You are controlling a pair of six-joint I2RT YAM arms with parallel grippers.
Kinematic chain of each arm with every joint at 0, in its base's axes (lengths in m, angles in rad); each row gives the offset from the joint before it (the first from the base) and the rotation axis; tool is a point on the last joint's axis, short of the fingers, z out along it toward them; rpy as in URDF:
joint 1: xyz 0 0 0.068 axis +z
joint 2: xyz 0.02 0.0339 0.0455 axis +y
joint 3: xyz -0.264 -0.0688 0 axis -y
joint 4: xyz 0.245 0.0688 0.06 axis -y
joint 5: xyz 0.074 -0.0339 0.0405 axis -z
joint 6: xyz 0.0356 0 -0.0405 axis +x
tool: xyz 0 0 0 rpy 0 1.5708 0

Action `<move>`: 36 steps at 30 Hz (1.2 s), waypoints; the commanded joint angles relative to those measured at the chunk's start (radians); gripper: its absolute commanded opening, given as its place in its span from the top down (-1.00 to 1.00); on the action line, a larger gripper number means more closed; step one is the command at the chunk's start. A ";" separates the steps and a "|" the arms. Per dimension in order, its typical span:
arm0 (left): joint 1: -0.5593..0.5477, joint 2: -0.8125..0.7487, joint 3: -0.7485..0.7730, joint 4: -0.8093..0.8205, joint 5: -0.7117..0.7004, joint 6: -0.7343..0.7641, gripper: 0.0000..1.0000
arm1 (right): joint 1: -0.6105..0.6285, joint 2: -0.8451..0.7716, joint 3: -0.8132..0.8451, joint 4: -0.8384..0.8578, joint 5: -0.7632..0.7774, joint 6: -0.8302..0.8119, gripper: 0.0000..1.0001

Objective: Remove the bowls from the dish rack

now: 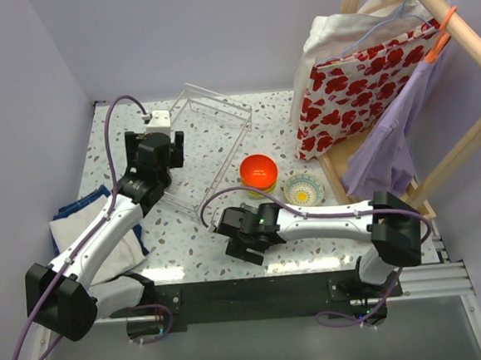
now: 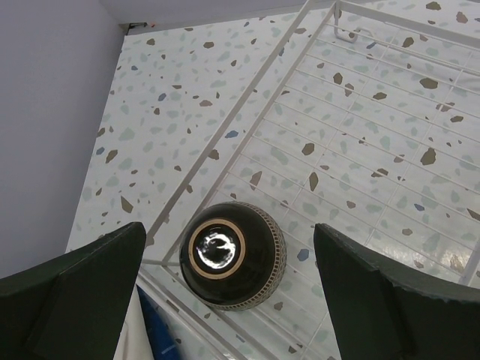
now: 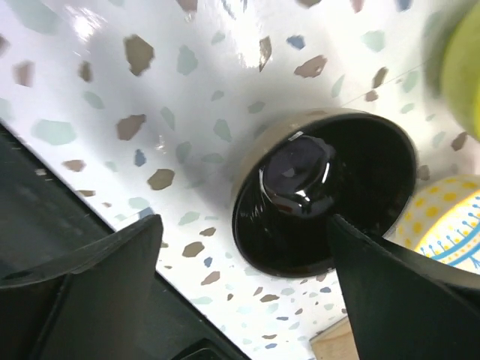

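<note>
The white wire dish rack [image 1: 218, 107] stands at the back of the table. In the left wrist view a dark brown bowl [image 2: 232, 255] lies upside down in the dish rack's [image 2: 247, 105] near corner. My left gripper [image 2: 229, 240] hangs open above it, one finger on each side and neither touching. My left gripper [image 1: 159, 151] is over the rack's left end. A tan bowl with a glossy dark inside [image 3: 322, 195] stands upright on the table. My right gripper [image 3: 244, 225] is open astride its rim. From above, my right gripper [image 1: 248, 229] hides that bowl.
An orange-red bowl [image 1: 259, 170] and a cream patterned bowl [image 1: 303, 188] sit on the table right of the rack. A lime green bowl [image 3: 465, 60] shows at the right wrist view's edge. A wooden clothes rack [image 1: 453, 21] with garments stands at the right. Cloths [image 1: 86, 225] lie at the left.
</note>
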 commanded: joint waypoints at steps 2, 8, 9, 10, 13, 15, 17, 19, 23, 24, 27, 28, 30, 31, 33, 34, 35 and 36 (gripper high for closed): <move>-0.005 0.017 0.011 0.012 0.052 -0.017 -1.00 | 0.007 -0.154 0.063 0.035 0.016 0.015 -0.98; -0.003 0.060 0.066 -0.141 0.054 -0.113 -1.00 | 0.007 -0.222 0.044 0.090 0.094 0.000 -0.97; -0.003 0.061 0.066 -0.156 0.059 -0.124 -1.00 | 0.007 -0.228 0.024 0.114 0.097 -0.002 -0.97; -0.003 0.061 0.060 -0.169 0.057 -0.141 -1.00 | 0.007 -0.234 0.014 0.130 0.100 -0.005 -0.97; 0.020 0.060 0.031 -0.193 0.074 -0.189 -1.00 | 0.007 -0.249 -0.021 0.167 0.094 -0.014 -0.97; 0.072 0.069 0.016 -0.207 0.130 -0.218 -1.00 | 0.007 -0.254 -0.042 0.182 0.087 -0.014 -0.97; 0.107 0.084 0.011 -0.200 0.164 -0.227 -1.00 | 0.007 -0.260 -0.056 0.199 0.080 -0.018 -0.97; 0.112 0.103 0.020 -0.200 0.166 -0.232 -1.00 | 0.007 -0.271 -0.075 0.210 0.079 -0.020 -0.97; 0.119 0.173 0.052 -0.206 0.187 -0.241 -1.00 | 0.007 -0.294 -0.102 0.231 0.079 -0.026 -0.97; 0.119 0.187 0.068 -0.210 0.194 -0.241 -1.00 | 0.007 -0.298 -0.113 0.233 0.086 -0.026 -0.97; 0.119 0.233 0.095 -0.226 0.207 -0.246 -1.00 | 0.007 -0.317 -0.133 0.242 0.094 -0.026 -0.97; 0.119 0.244 0.100 -0.229 0.209 -0.246 -1.00 | 0.007 -0.324 -0.139 0.245 0.097 -0.023 -0.97; 0.121 0.273 0.115 -0.233 0.217 -0.246 -1.00 | 0.007 -0.335 -0.159 0.254 0.100 -0.023 -0.97; 0.121 0.291 0.120 -0.236 0.221 -0.246 -1.00 | 0.007 -0.343 -0.164 0.259 0.103 -0.023 -0.97; 0.121 0.311 0.135 -0.238 0.244 -0.247 -1.00 | 0.007 -0.349 -0.179 0.265 0.106 -0.022 -0.97; 0.121 0.333 0.143 -0.239 0.267 -0.249 -0.99 | 0.007 -0.355 -0.184 0.271 0.113 -0.021 -0.97; 0.121 0.343 0.158 -0.242 0.282 -0.249 -0.99 | 0.007 -0.358 -0.190 0.274 0.119 -0.023 -0.97; 0.121 0.357 0.169 -0.245 0.299 -0.250 -1.00 | 0.007 -0.360 -0.194 0.277 0.126 -0.023 -0.97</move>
